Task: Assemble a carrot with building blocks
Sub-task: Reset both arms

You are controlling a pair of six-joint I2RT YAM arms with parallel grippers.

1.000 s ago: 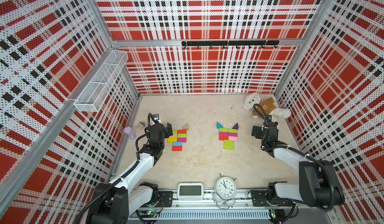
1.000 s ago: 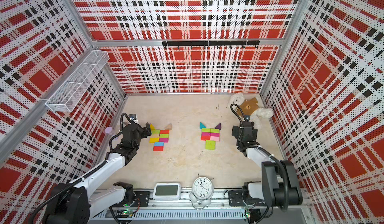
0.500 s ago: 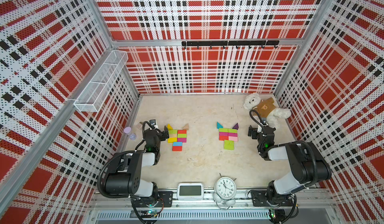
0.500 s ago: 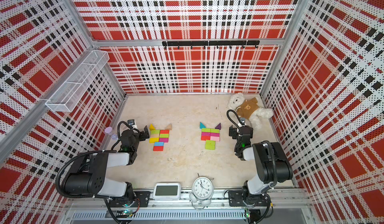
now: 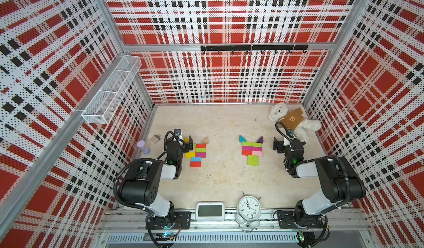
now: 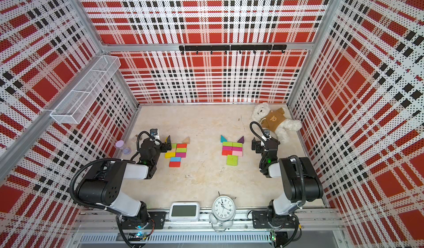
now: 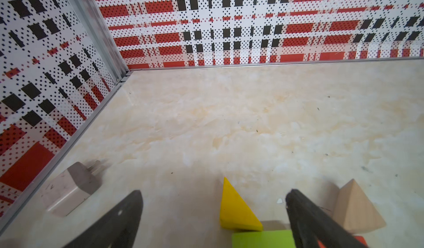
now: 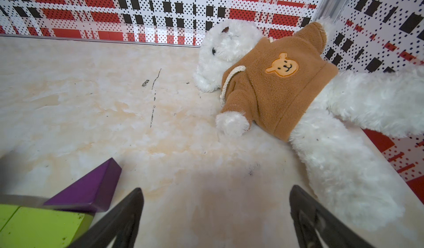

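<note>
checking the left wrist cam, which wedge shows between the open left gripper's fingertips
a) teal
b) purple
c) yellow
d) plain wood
c: the yellow wedge shows between the fingertips of the open left gripper; the plain wood wedge lies outside them.

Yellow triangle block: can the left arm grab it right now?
Probably yes. The left gripper is open, and the yellow wedge sits just ahead between its jaws with nothing blocking it; a lime brick lies beside it.
</note>
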